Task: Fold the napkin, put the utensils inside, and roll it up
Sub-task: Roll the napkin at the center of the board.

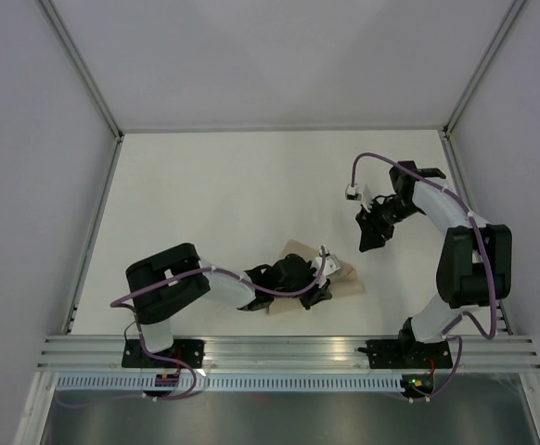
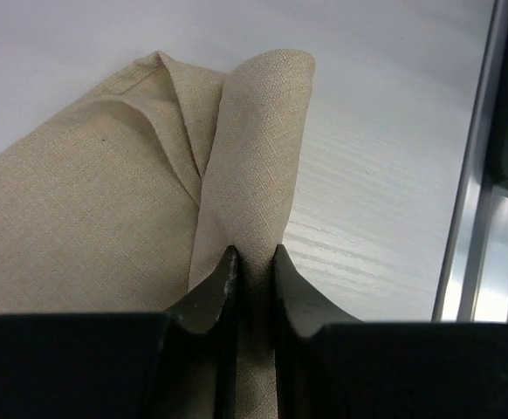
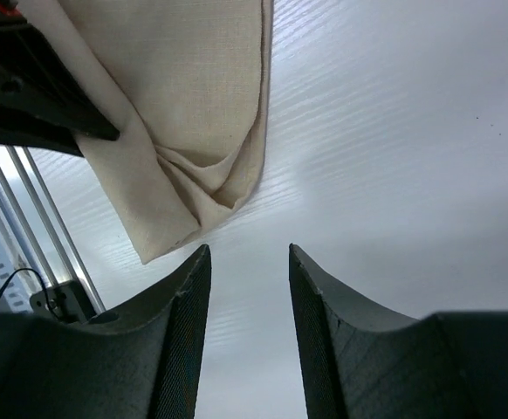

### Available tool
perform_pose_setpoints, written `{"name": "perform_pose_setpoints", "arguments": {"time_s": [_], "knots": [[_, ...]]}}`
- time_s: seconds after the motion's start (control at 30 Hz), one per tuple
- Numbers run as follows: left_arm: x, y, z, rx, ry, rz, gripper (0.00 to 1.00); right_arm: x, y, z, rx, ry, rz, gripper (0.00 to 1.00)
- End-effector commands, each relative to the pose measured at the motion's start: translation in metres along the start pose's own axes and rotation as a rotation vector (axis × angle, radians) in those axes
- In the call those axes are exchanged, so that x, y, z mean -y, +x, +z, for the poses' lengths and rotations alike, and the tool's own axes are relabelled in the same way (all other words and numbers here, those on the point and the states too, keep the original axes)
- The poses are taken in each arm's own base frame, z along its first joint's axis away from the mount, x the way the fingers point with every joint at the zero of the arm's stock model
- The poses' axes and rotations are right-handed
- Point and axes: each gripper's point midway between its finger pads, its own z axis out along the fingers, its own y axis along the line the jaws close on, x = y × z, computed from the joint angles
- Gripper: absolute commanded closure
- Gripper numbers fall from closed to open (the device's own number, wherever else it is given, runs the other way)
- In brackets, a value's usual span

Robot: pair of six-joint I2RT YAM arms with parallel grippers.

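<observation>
The top view looks steeply down from above and behind the arm bases over the whole worktop (image 1: 233, 185). The left wrist view sits low and very close, facing along its jaws at the napkin (image 2: 79, 227). The right wrist view hangs higher and farther off, facing mostly down at the tabletop. All three views share the napkin.

This is a robotics lab cell. Plain pale panels (image 1: 279, 56) on aluminium posts (image 1: 81, 65) enclose a white table (image 1: 214, 195). An extrusion rail (image 1: 289, 350) edges its near side.

the tan-beige napkin (image 1: 348, 279) lies folded and rumpled, one narrow fold standing up.
</observation>
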Motion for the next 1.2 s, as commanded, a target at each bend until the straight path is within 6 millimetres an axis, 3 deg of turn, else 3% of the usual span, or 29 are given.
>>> {"name": "perform_pose_setpoints", "arguments": {"time_s": [0.0,0.2,0.43,0.6,0.9,1.17], "knots": [[0.016,0.027,-0.014,-0.063,0.140,-0.209,0.98,-0.004,-0.021,-0.013,0.112,0.092,-0.165,0.52],[0.012,0.030,-0.018,-0.025,0.238,-0.385,0.98,-0.026,-0.012,-0.013,0.124,0.091,-0.336,0.48],[0.011,0.035,-0.020,-0.014,0.384,-0.583,0.98,-0.059,0.010,0.022,0.074,0.011,-0.451,0.41],[0.007,0.039,-0.017,-0.038,0.405,-0.653,0.98,-0.073,0.007,0.043,0.061,0.052,-0.573,0.38],[0.001,0.048,-0.012,-0.079,0.394,-0.700,0.98,-0.086,0.018,0.077,-0.029,-0.007,-0.619,0.35],[-0.006,0.052,-0.010,-0.102,0.367,-0.716,0.98,-0.091,0.034,0.094,-0.082,-0.047,-0.620,0.43]]}}
